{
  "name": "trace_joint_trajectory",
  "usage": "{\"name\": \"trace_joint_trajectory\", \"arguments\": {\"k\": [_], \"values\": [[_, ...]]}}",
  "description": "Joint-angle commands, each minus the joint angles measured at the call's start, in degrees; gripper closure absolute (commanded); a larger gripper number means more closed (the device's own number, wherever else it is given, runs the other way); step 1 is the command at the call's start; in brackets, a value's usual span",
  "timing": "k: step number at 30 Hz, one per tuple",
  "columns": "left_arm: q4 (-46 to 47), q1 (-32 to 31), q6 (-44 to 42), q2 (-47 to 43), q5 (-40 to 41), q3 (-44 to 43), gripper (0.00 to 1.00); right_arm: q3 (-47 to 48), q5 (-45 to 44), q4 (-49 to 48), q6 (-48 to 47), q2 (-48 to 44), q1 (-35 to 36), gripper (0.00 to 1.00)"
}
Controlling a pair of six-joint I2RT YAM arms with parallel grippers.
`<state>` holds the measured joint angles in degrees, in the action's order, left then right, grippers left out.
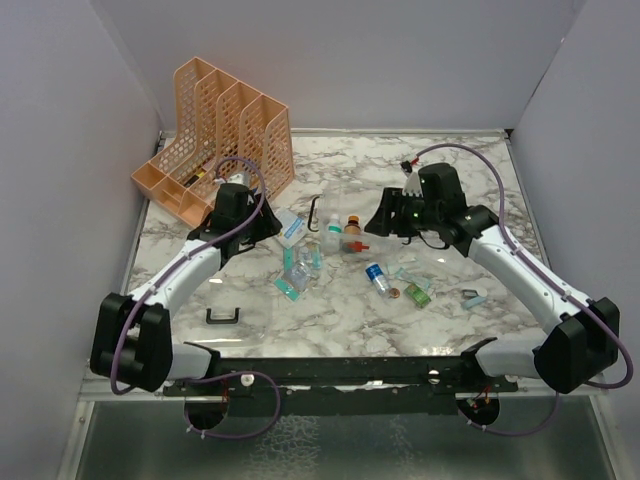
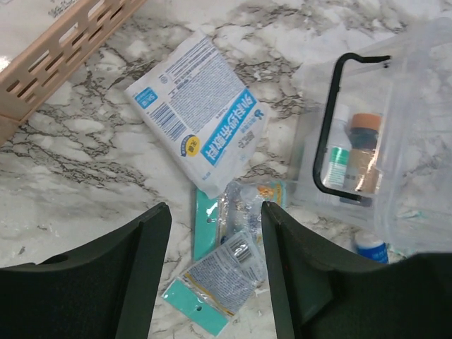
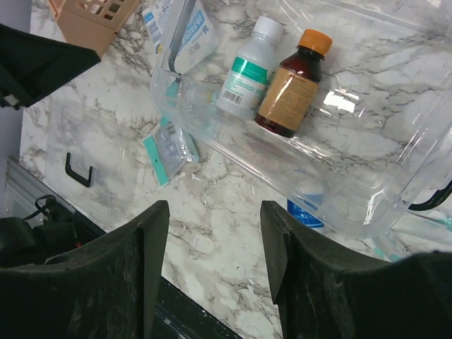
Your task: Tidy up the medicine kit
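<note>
Right now both arms hang over the middle of the table, one on either side of the medicine kit [image 1: 345, 215], which sits near the centre with its black handle [image 2: 337, 120] turned toward the left arm. A white bottle [image 3: 247, 70] and a brown bottle [image 3: 289, 85] lie on their sides inside it, so I judge the sorting only partly done.

My left gripper [image 2: 215, 208] is spread wide with nothing in it. It is poised behind and to the left of the teal blister packs [image 2: 212, 282], just beside the big white sachet [image 2: 201, 116], so I take the packs to be its pick. My right gripper [image 3: 213, 205] is equally wide and empty, hovering off the kit's near wall over bare marble, probably kept back to leave the box mouth free (a blue-capped vial [image 1: 377, 275] lies close by). More small items are scattered on the right, and the orange rack [image 1: 215, 130] stands well apart at the back left.
</note>
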<state>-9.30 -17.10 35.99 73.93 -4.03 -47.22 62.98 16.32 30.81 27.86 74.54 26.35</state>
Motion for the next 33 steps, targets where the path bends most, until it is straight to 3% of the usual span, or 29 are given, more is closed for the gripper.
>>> {"name": "trace_joint_trajectory", "arguments": {"k": [1, 13, 25, 33], "values": [[0.30, -0.58, 6.50, 5.01, 5.35, -0.30, 0.45, -0.41, 2.29, -5.89, 1.63, -1.65, 0.35, 0.46], [4.72, -3.62, 11.86, 15.97, 18.76, -1.75, 0.48, 1.39, 0.40, -6.13, -0.54, -0.80, 0.37, 0.47], [9.80, -4.47, 16.80, 22.07, 19.89, -1.92, 0.48, 1.92, -0.41, -5.03, -4.31, 0.22, 0.37, 0.48], [11.61, -6.80, 19.25, 20.04, 24.98, -0.88, 0.51, 1.83, -0.54, -5.64, -7.66, 1.07, 0.32, 0.49]]}}
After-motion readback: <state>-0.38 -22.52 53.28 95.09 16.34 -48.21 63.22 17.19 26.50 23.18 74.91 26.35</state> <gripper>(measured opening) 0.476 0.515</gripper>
